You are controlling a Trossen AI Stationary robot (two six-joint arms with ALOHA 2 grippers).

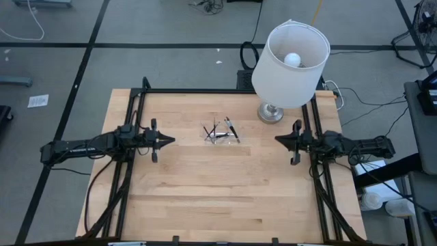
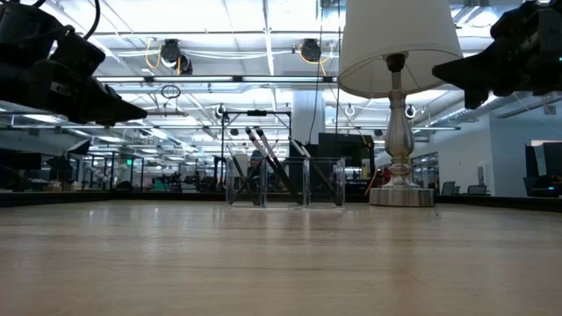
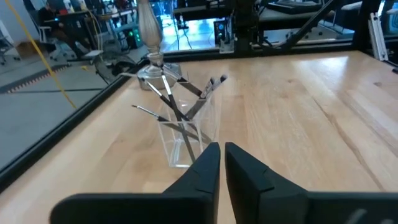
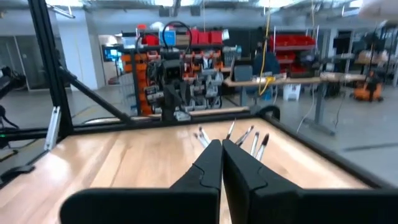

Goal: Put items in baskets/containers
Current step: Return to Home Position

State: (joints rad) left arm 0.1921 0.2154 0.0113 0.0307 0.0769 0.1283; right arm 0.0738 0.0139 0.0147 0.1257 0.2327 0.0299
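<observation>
Thin dark brushes (image 1: 229,128) in clear plastic tray (image 1: 217,135) mid wooden bench (image 1: 205,198), left gripper (image 1: 171,141) and right gripper (image 1: 277,139) flanking well apart, jaws closed.

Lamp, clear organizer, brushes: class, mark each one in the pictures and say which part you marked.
Lamp (image 1: 281,85), high view, on the white shade's side.
Clear organizer (image 3: 176,152), left wrist view, on its near clear wall.
Brushes (image 1: 220,131), high view, on the middle of the dark bundle.

black brushes (image 3: 166,98), clear organizer (image 3: 184,148), white lampshade (image 1: 290,65)
</observation>
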